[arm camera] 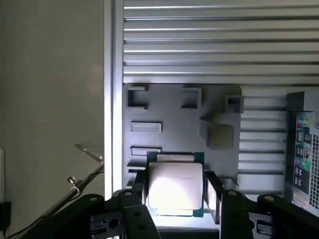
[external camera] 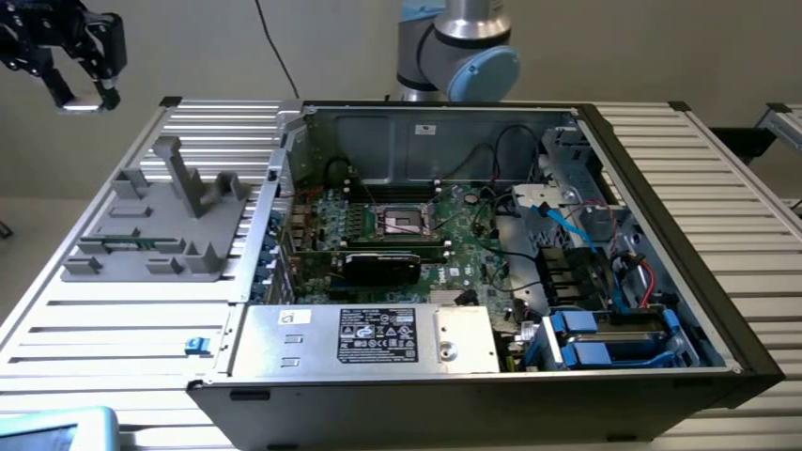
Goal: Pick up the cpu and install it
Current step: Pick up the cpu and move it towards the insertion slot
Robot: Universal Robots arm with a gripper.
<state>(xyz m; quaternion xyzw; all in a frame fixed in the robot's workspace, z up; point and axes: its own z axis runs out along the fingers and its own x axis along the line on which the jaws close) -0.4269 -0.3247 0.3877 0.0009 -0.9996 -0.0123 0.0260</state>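
**Exterior view.** While the claw (external camera: 83, 101) is hanging high at the exterior view's far left, it is sitting beyond the far-left corner of the slatted table (external camera: 701, 235). It is also above and past the gray fixture block (external camera: 163, 225), and well apart from the open computer case (external camera: 433, 141). The dark framed socket (external camera: 404, 222) is lying on the board in the middle of that case, to the exterior view's right of the claw and nearer.

Judgement: this is looking like the carry step. It is calling for a level, unhurried carry with the chip flat. It is also calling for enough height to clear the case's left wall.

**Wrist view.** The claw is gripping the cpu (arm camera: 175, 185). The chip is sitting flat between the two fingers (arm camera: 214, 194), one on each opposite edge. Its shiny pale top is facing the camera and a green rim is showing around it. The jaws are standing fairly wide, closed on the chip's width. The fixture block is lying below the cpu, apart from it, with the table's slats beyond.

Judgement: the chip is looking square to the fingers. The squeeze is best kept firm on the edges only, since any twist would be spoiling its alignment.
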